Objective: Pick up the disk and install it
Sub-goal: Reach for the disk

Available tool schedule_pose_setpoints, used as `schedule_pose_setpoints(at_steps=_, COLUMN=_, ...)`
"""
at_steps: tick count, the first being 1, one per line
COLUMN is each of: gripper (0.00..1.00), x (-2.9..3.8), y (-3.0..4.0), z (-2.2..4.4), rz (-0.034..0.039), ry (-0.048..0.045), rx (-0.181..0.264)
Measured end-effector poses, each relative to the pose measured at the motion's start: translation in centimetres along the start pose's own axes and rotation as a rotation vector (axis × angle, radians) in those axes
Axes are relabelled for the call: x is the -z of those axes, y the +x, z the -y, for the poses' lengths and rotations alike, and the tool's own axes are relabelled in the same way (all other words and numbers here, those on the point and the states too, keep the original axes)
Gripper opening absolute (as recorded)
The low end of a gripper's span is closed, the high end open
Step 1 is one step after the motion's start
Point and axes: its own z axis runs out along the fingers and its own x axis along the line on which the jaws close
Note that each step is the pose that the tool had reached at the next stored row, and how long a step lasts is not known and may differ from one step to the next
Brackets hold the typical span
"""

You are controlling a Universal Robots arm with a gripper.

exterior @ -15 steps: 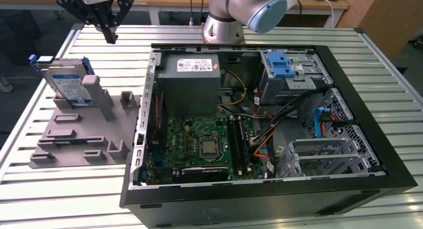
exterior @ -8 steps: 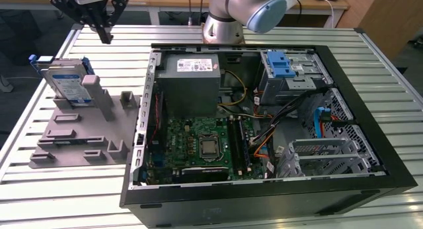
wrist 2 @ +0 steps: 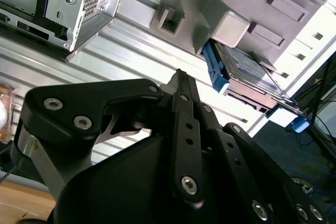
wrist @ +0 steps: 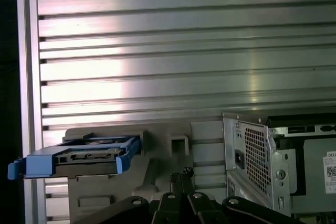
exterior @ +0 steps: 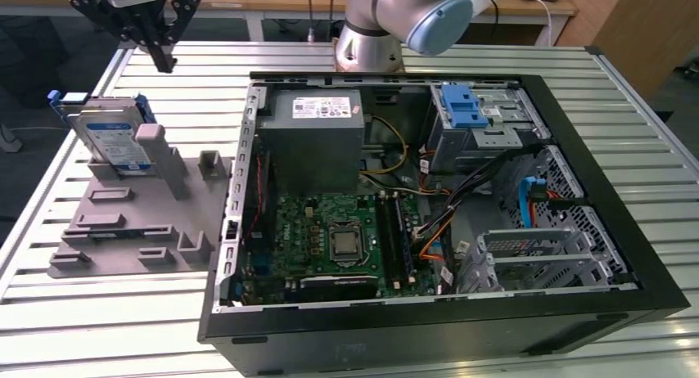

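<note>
The disk (exterior: 114,139), silver with a blue-and-white label and blue rails, stands on edge in a grey holder (exterior: 129,231) at the exterior view's left. My gripper (exterior: 164,60) hangs above the table behind the disk, well apart from it, its black fingers shut together on nothing. In the second wrist view the joined fingertips (wrist 2: 181,77) point toward the disk (wrist 2: 247,77) with its blue rail end. In the first wrist view the disk (wrist: 84,157) sits edge-on in the holder (wrist: 168,135), to one side of my fingertips (wrist: 181,176).
An open black computer case (exterior: 437,339) lies on the slatted metal table (exterior: 196,63), showing a motherboard (exterior: 333,235), a grey power supply (exterior: 317,132) and a metal drive cage with a blue latch (exterior: 464,108). The arm's base (exterior: 372,34) stands behind the case.
</note>
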Motion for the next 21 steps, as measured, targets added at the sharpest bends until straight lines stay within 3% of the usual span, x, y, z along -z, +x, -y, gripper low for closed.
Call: schedule_pose_setpoints(at_steps=21, gripper=0.11, x=-0.1, y=3.16, z=0.25, rz=0.0, ry=0.0003, rx=0.0)
